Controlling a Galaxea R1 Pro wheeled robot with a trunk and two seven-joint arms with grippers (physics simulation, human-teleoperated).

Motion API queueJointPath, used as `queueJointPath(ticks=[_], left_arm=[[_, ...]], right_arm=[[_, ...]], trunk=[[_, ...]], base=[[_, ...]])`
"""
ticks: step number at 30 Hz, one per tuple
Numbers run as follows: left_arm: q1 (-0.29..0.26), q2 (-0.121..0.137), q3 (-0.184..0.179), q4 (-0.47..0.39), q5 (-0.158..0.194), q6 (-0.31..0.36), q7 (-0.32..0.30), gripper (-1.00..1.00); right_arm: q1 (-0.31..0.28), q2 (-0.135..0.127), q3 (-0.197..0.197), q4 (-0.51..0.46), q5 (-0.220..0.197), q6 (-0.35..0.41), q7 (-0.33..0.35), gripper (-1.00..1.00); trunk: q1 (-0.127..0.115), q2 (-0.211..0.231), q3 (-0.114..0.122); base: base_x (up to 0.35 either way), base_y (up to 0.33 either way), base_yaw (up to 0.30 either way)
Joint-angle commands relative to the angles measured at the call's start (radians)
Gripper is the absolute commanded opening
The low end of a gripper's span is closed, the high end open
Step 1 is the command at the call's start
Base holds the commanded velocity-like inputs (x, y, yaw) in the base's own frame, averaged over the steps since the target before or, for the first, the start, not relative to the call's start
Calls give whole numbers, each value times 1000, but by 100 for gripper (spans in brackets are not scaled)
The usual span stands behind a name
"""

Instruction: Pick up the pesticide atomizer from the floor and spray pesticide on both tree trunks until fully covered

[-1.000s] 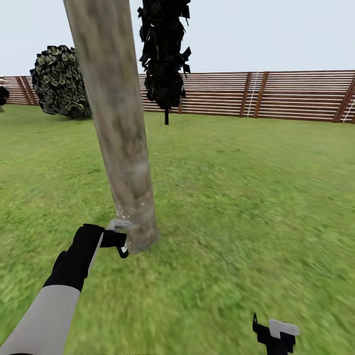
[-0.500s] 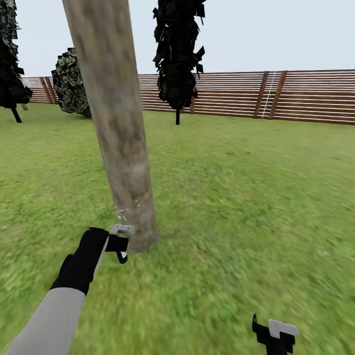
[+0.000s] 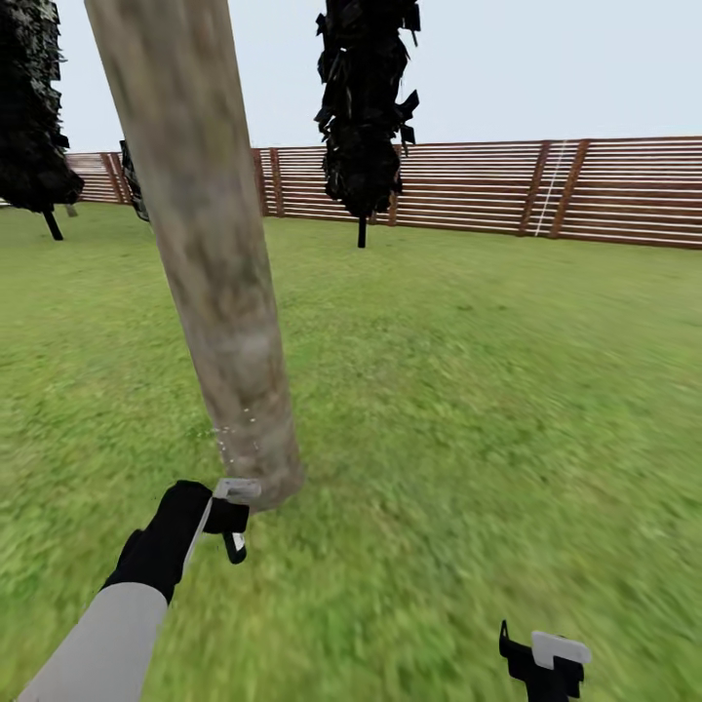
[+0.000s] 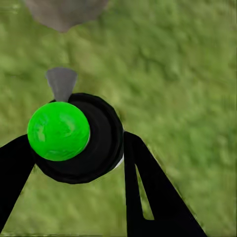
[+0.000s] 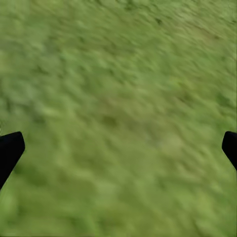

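A thick mottled grey-brown tree trunk leans up across the left of the head view, its base in the grass lawn. Tiny white pesticide specks dot the trunk low down. My left gripper hangs just in front of the trunk's base, shut on the pesticide atomizer, a black bottle with a round bright green top. Its grey nozzle points toward the trunk base. My right gripper is low at the right, open over bare grass, fingertips far apart.
A brown slatted wooden fence runs along the back of the lawn. A thin-trunked dark tree stands before it at centre, another dark tree at far left. Open grass stretches to the right of the trunk.
The whole view has swung left, bringing the far-left dark tree in. My left gripper with the atomizer has dropped slightly lower and back from the trunk base. The right gripper has stayed put.
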Motion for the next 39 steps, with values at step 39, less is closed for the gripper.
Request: queueJointPath(ticks=[39], left_arm=[[93,24,77,240,21,-366,110,-100]], right_arm=[[0,0,1,2,3,0,3,100]], trunk=[[0,0,0]], base=[[134,-132,81]])
